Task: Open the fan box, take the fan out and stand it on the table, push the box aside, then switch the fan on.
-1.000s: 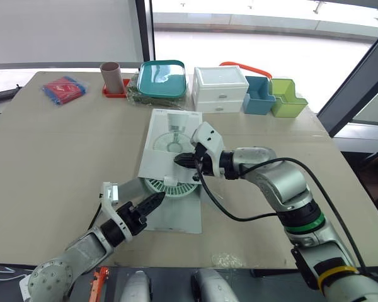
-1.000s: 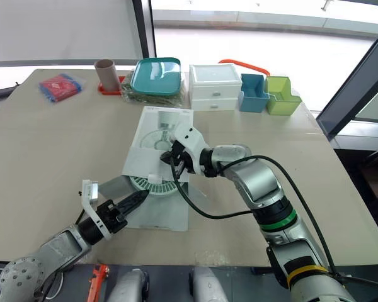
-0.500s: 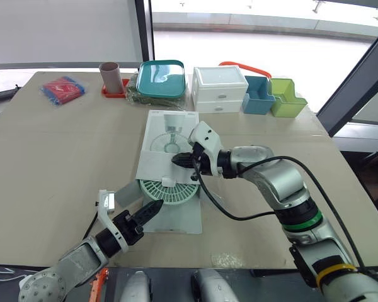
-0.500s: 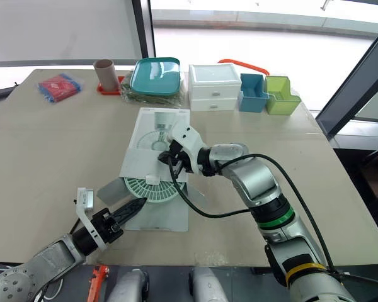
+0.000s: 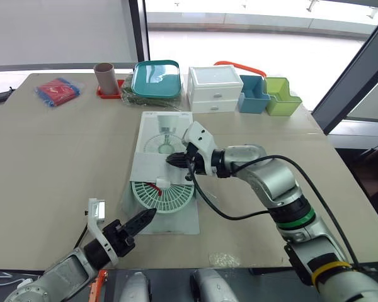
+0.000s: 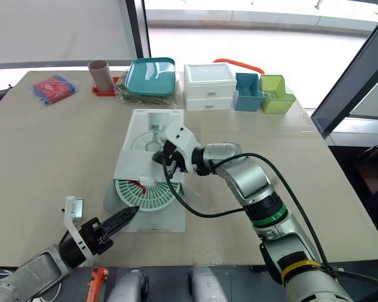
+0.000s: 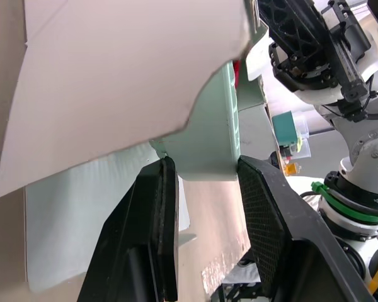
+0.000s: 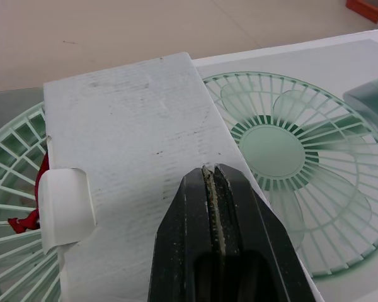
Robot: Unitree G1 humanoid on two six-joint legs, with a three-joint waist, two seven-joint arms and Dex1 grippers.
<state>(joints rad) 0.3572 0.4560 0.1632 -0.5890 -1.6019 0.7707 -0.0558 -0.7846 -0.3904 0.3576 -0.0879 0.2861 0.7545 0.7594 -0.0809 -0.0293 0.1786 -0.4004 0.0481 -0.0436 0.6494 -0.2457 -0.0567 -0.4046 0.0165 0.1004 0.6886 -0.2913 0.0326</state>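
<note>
the white box (image 5: 168,133) lies flat in the middle of the table (image 5: 50,157), its printed top facing up. its near flap (image 5: 150,167) is lifted off the opening. the right gripper (image 5: 174,160) has its fingers pressed together on that flap's edge; in the right wrist view a thin pale strip of card sits between the fingertips (image 8: 201,189).

just below the flap, at centre frame, the green fan (image 5: 164,198) lies flat in the open end of the box, grille up, with a small red tag (image 5: 154,186) near its upper left rim. a pale sheet (image 5: 179,220) spreads on the table under and below it.

the left gripper (image 5: 143,218) is low in the frame, left of centre, pointing at the fan's lower left edge. in the left wrist view its fingers (image 7: 157,239) stand apart, holding the fan's green rim between them.

along the top of the frame stand a red packet (image 5: 57,91), a brown tube (image 5: 104,77), a teal tray (image 5: 155,77), white drawers (image 5: 215,88), a blue bin (image 5: 253,94) and a green bin (image 5: 283,95).
</note>
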